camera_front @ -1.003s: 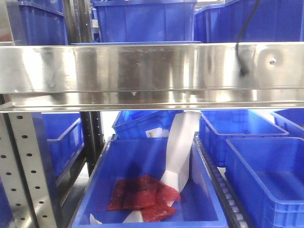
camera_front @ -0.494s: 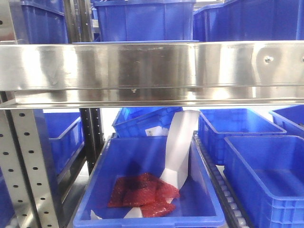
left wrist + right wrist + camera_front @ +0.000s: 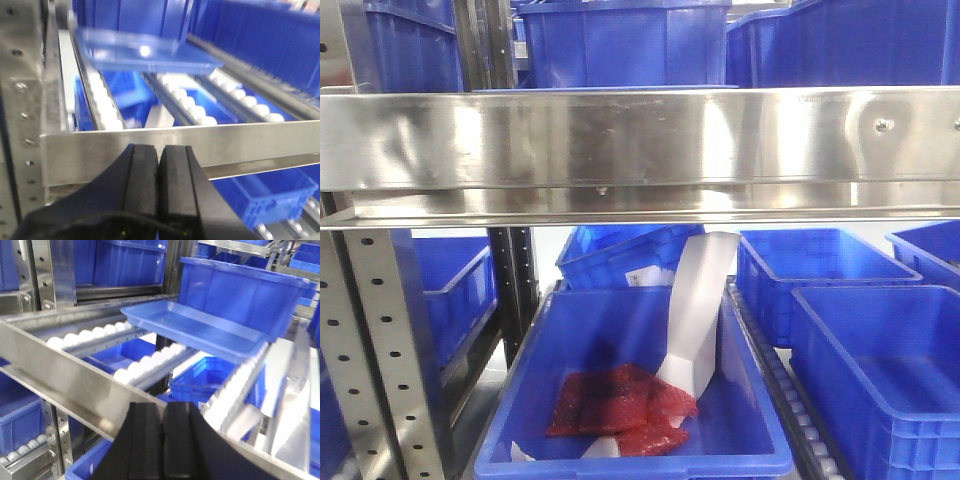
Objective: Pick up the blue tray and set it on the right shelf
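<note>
Spanning the whole front view, shiny stainless steel rack shelf with a broad brushed-metal front edge (image 3: 640, 140), small screw near its right end, carried on a perforated metal upright (image 3: 370, 350) at the left. Seen from both wrist views as a bed of white roller tracks (image 3: 100, 335) running back from that front bar. Behind and above it, deep dark-blue plastic storage bins (image 3: 630, 45) in a row; another such bin (image 3: 240, 290) right behind the tray in the right wrist view. On the level below, a large deep blue bin (image 3: 640, 380) holding a folded strip of white paper (image 3: 695, 320) leaning against its back wall and red crinkled packets (image 3: 620, 405) on its floor; more blue bins (image 3: 870, 350) to the right of it and behind. Lying flat on the rollers of the steel shelf, well back from the front bar: large shallow rectangular tray of glossy light periwinkle-blue plastic (image 3: 195, 330), rounded corners, rolled rim, empty inside, also clear in the left wrist view (image 3: 145, 50). Apart from both arms, touched by neither. Left black tool (image 3: 159, 195) low in its own view, in front of the shelf's front bar, its two flat pads pressed together with nothing between them. Right black tool (image 3: 162, 450) likewise below and in front of the bar, pads closed against each other, holding nothing.
</note>
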Controlling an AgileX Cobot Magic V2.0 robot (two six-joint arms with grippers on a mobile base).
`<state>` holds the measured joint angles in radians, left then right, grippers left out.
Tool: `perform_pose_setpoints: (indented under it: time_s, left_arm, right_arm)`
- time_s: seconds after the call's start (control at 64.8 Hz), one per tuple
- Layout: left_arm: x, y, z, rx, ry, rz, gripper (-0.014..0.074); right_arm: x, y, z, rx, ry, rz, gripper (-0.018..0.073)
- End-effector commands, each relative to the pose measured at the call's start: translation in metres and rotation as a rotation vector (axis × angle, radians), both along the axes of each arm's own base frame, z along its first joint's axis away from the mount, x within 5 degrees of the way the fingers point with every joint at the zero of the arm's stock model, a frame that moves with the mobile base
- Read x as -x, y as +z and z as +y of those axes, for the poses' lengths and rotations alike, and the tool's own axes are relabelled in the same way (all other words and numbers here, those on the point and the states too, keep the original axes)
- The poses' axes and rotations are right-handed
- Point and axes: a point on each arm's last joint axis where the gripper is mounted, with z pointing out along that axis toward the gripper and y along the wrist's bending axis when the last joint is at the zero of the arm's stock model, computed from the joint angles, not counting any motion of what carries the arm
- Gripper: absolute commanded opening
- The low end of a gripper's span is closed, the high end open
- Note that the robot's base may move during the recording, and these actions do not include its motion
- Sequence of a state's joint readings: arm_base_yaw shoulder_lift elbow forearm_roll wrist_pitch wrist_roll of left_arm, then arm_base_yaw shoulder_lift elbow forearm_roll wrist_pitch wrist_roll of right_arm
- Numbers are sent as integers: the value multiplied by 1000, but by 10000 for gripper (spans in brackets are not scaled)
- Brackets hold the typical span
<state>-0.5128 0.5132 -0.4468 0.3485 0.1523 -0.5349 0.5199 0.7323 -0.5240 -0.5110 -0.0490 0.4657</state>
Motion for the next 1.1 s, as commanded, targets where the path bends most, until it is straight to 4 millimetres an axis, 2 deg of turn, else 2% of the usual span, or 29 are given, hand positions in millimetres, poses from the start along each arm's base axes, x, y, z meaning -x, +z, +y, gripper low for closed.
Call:
perform_pose_setpoints:
  time_s: [0.0, 0.108, 0.231, 0.787, 0.941, 1.018, 1.08]
  left_arm:
    - [17, 8, 6, 25, -35, -158, -31]
    - [36, -2, 17, -8, -29, -257, -31]
    - [48, -4, 25, 16, -22, -309, -31]
    - [49, -4, 25, 19, -22, -314, -31]
    - [49, -4, 25, 19, -22, -314, -31]
    - [49, -4, 25, 19, -22, -314, -31]
    - [49, -4, 25, 19, -22, -314, -31]
  right_arm:
    - [17, 12, -6, -47, 30, -113, 52]
    - [34, 12, -16, -74, 27, -161, 52]
    - [46, 17, -23, -102, 27, -212, 52]
    - [46, 14, -23, -99, 27, -207, 52]
    - [45, 2, -28, -123, -13, -146, 52]
    - [45, -12, -36, -26, -92, -186, 52]
    - [47, -25, -46, -28, -181, -209, 52]
